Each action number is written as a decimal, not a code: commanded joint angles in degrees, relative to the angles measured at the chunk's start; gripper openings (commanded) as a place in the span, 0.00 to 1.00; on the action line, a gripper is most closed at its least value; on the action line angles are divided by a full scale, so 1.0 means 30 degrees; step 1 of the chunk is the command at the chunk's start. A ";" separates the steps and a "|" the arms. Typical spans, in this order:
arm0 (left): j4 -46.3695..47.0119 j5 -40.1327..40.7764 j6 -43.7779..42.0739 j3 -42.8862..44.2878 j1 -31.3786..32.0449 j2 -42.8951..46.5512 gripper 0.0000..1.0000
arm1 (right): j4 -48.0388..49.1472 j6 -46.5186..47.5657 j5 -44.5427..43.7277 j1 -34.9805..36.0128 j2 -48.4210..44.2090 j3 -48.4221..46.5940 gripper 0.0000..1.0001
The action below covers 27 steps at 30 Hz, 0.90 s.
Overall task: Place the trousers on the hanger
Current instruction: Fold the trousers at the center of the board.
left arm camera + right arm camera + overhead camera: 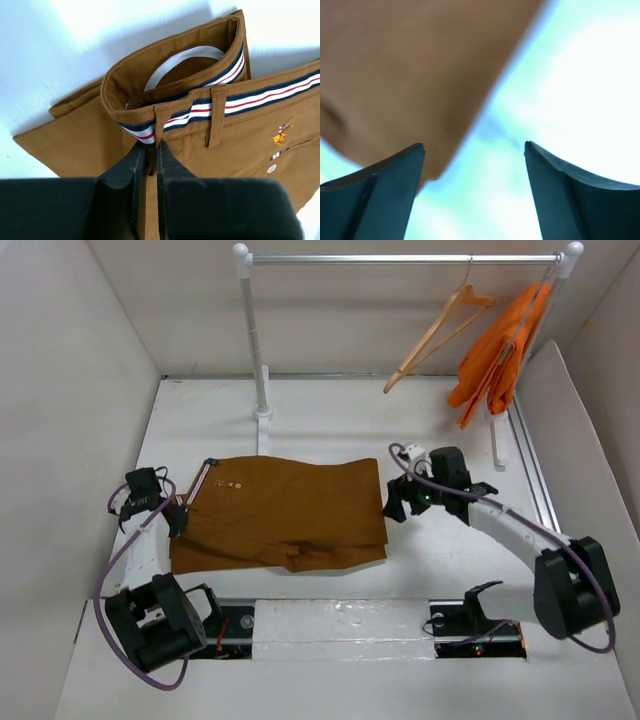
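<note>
The rust-brown trousers (285, 512) lie folded flat on the white table, waistband to the left. My left gripper (178, 518) is shut on the waistband by a belt loop; the left wrist view shows the trousers (235, 145) with the striped inner band just past my left gripper (150, 155). My right gripper (395, 508) is open and empty just off the trousers' right edge; the right wrist view shows my right gripper (474, 150) with blurred brown cloth (410, 75) at its left. The pale wooden hanger (440, 335) hangs tilted on the rail.
The white-and-silver clothes rail (400, 258) stands at the back on a post (255, 350). A brighter orange garment (500, 350) hangs at its right end. A metal track (535, 475) runs along the right side. White walls enclose the table.
</note>
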State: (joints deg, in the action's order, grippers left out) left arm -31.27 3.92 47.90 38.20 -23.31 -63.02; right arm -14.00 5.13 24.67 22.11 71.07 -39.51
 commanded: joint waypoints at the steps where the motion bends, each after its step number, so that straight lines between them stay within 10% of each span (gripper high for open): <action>1: -0.1643 -0.0635 0.0555 0.0653 0.0065 0.0937 0.00 | 0.1935 -0.0884 0.2347 -0.2992 0.1734 -0.0775 0.88; 14: -0.9410 0.1768 0.3662 0.3147 0.1937 0.3252 0.00 | 0.7657 -0.5371 0.7630 -0.2477 0.3968 0.0539 0.85; 15: -0.9441 0.1855 0.3633 0.3089 0.1940 0.3283 0.25 | 0.7597 -0.5371 0.7106 -0.2303 0.4083 0.0716 0.84; 19: -0.8507 0.1417 0.2757 0.3813 0.1940 0.2991 0.66 | 0.7157 -0.5546 0.5755 -0.2477 0.5019 0.0368 0.85; 25: -0.4032 0.2515 0.0734 0.6961 0.5834 0.2845 0.70 | 0.6981 -0.5781 0.3967 -0.2653 0.6106 -0.0366 0.84; 27: -0.3060 0.0083 0.0964 0.5325 0.5837 0.2202 0.69 | 0.7097 -0.6130 0.3994 -0.2477 0.6280 -0.0250 0.65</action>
State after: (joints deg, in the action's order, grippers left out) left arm -45.15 9.58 52.69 57.80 -6.70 -54.96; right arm 5.37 -12.08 38.57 14.59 90.00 -38.57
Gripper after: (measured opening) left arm 0.689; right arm 0.692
